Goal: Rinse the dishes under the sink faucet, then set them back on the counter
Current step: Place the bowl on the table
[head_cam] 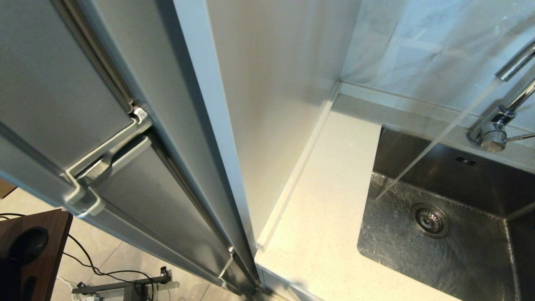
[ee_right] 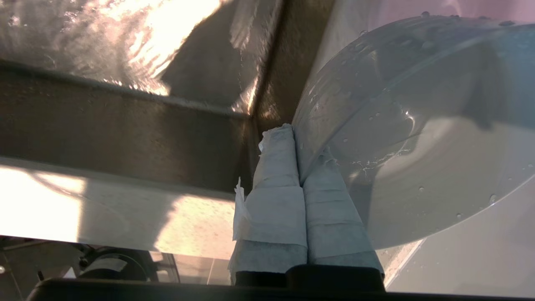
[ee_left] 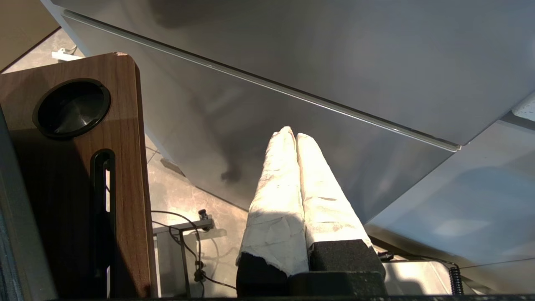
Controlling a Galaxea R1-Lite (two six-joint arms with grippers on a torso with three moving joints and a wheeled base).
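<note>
— What's in the sink (head_cam: 439, 251)?

— Lower right of the head view: only a wet floor, its drain strainer (head_cam: 429, 220), and water streaming from the faucet (head_cam: 495, 133).

— Your pincers?

— My right gripper (ee_right: 299, 138) is clamped on a dripping whitish bowl's (ee_right: 418, 138) rim, empty inside. My left gripper (ee_left: 292, 136) is closed, idle.

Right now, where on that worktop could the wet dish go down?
The counter shows a bare strip between the sink and the white side panel. The ledge behind the basin is narrow and crowded by the faucet. The right gripper holds the whitish bowl over the sink's corner.
</note>
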